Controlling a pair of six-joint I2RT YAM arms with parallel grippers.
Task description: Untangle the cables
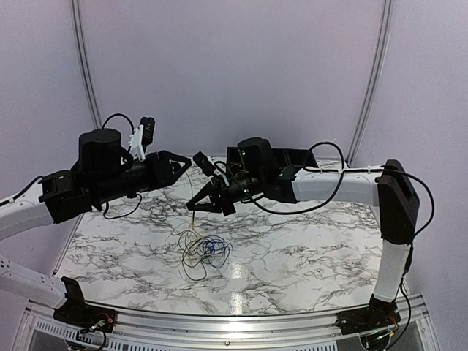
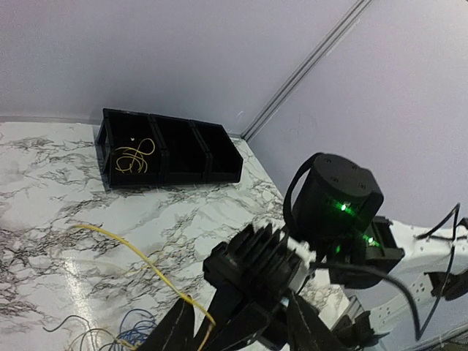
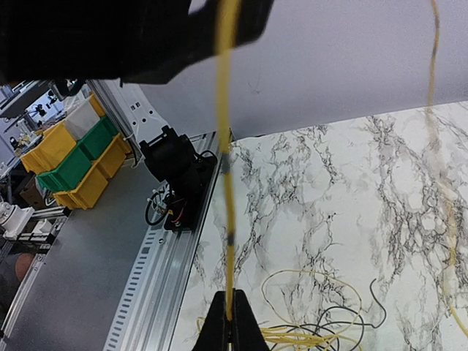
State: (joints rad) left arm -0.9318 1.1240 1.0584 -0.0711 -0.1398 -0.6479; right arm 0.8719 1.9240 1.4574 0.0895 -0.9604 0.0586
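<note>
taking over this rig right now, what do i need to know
Left hand open, beside the raised strand.
Right hand shut on the yellow cable, holding a strand up off the table.
Tangle of yellow, blue and black loops lies mid-table, under both hands.
A yellow wire sits in the black tray's end compartment.
Done: one yellow wire freed.
Left: draw yellow out, then part blue from black.

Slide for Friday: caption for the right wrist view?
Right hand shut on the yellow cable, strand rising out of frame; more yellow loops and a black cable on the marble table.
</note>
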